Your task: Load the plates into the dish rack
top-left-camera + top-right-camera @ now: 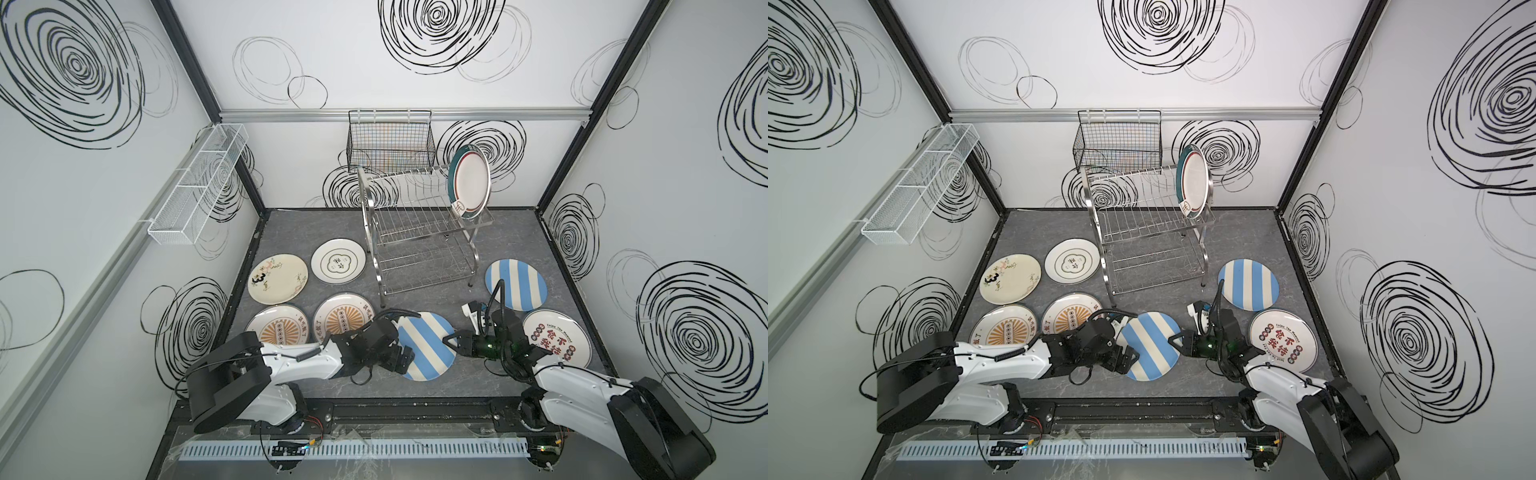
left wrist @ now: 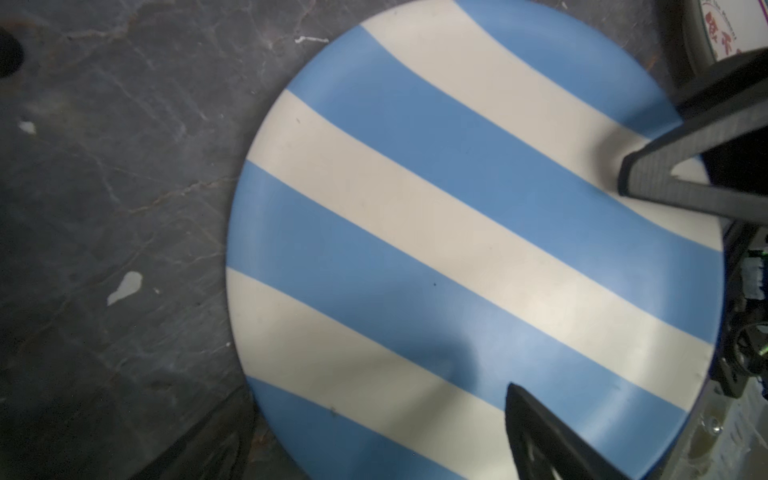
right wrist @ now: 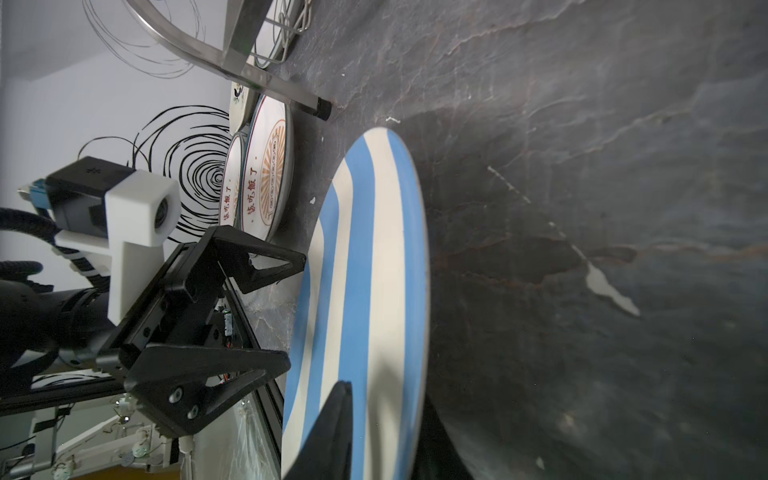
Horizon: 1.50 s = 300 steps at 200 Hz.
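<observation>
Striped plate (image 1: 424,349): round, broad blue and cream bands, matte, no long axis. Sits mid-front of the worktop (image 1: 457,386), between the two arms.

Right gripper (image 1: 451,338): jaws narrow, pinched on the plate's right rim, one finger on top and one under. That side looks tipped up.

Left gripper (image 3: 297,309): jaws wide, tips at the left rim, not gripping.

Dish rack (image 1: 419,232): straight behind the plate, toward the back edge. Green-rimmed plate (image 1: 469,183) stands at the right end of the upper tier; the slots to its left are free. The right arm likely carries the plate.

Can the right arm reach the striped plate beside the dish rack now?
Probably, once free: the far striped plate lies uncovered just beyond the right gripper, whose fingers pinch the near striped plate.
</observation>
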Each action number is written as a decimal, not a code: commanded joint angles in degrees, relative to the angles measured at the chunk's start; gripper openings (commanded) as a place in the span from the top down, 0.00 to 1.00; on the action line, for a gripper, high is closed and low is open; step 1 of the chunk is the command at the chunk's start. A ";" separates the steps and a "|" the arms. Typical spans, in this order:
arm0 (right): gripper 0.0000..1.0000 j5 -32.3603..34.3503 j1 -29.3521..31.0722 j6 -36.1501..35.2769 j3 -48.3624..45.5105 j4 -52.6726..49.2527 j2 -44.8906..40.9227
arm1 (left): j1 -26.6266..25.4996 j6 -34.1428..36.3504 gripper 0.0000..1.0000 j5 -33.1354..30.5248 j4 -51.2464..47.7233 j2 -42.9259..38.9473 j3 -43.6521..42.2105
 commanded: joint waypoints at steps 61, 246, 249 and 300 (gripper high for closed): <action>1.00 3.04 -0.21 -1.74 4.75 -9.20 -2.88 | 0.21 0.79 0.04 0.24 -4.08 -4.26 6.04; 1.00 4.17 -0.01 -14.34 30.23 -38.40 -13.80 | 36.73 19.38 0.04 10.49 -25.23 -22.09 20.00; 1.00 4.17 -0.03 -14.64 30.89 -38.73 -13.68 | 36.73 19.73 0.04 9.77 -25.20 -22.03 20.26; 1.00 7.27 0.03 -20.89 48.05 -44.42 -9.77 | 36.98 22.23 0.04 4.88 -20.87 -20.68 19.45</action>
